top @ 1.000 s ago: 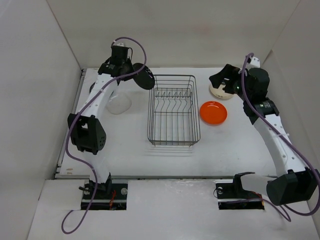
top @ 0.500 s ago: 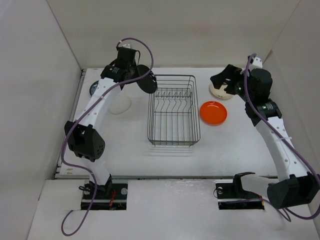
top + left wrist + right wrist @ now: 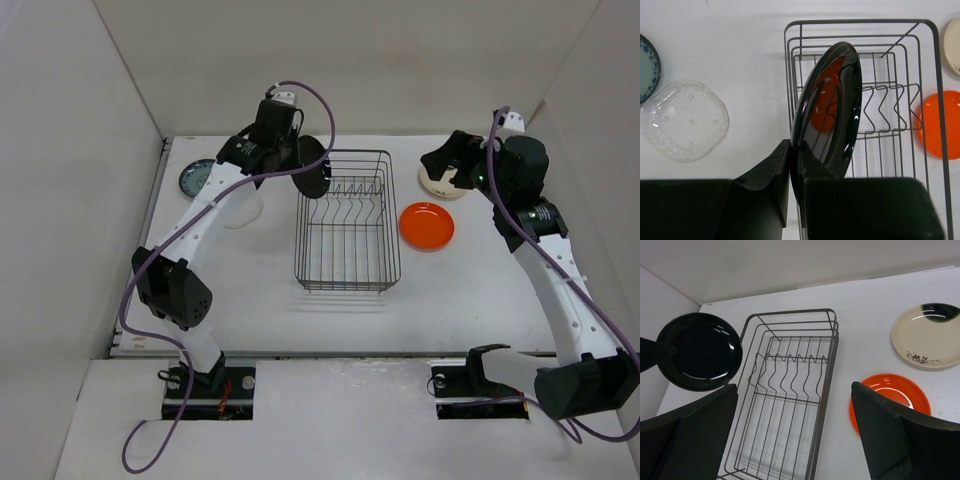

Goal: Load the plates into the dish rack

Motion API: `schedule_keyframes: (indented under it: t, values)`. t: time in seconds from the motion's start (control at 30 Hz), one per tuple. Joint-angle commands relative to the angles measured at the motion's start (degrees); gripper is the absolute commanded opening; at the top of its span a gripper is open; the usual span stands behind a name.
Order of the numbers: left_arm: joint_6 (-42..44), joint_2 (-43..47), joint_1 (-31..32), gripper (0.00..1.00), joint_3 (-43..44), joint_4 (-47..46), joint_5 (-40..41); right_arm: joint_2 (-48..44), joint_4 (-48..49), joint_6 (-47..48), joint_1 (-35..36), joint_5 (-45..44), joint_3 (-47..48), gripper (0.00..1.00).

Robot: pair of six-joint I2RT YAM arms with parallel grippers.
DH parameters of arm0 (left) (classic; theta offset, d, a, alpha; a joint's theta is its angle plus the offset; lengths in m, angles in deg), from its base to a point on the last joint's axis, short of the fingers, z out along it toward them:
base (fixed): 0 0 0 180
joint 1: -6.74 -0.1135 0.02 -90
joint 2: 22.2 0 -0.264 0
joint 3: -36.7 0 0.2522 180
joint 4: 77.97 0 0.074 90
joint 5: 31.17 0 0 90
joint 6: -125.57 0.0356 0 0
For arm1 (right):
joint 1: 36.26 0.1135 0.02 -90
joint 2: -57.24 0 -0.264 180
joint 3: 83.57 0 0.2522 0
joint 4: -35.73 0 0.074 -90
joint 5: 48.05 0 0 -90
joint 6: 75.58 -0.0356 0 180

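Black plate sits pinched on edge in my left fingers over the eleven o'clock corner of the dish rack. Next, I judge, it needs lowering between the prongs. My right fingers are spread wide, empty.

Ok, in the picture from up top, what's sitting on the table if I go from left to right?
teal plate → clear plate → dish rack → orange plate → cream plate
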Motion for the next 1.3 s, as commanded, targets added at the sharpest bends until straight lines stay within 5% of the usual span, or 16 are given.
schedule_keyframes:
  t: [0.0, 0.23, 0.43, 0.57, 0.97, 1.13, 1.27]
  values:
    - [4.41, 3.71, 1.86, 0.0, 3.05, -2.15, 3.3, -1.94, 0.75, 2.9, -0.27, 1.34, 3.53, 1.0]
    - [5.64, 7.56, 3.1, 0.0, 1.92, -2.15, 10.61, -1.94, 0.23, 3.44, -0.27, 1.33, 3.53, 1.0]
    - [5.1, 16.09, -4.11, 0.0, -5.56, -10.75, -14.66, -1.94, 5.32, 6.95, -0.27, 13.8, 1.33, 1.0]
    - [5.11, 21.54, -7.44, 0.0, -8.2, -14.71, -23.63, -2.55, 5.24, 7.83, -0.27, 14.43, 2.04, 1.0]
    - [0.2, 33.41, -14.38, 0.0, -21.82, -29.92, -41.68, -7.3, 6.64, 8.36, -0.27, 19.0, 4.4, 1.0]
    - [-3.23, 32.88, -16.67, 0.0, -22.35, -34.04, -48.97, -10.65, 4.71, 8.36, -0.27, 11.99, 8.36, 1.0]
    - [-9.63, 33.41, -18.0, 0.0, -27.17, -48.33, -58.62, -6.88, 3.04, 8.97, -0.27, 15.02, 10.38, 1.0]
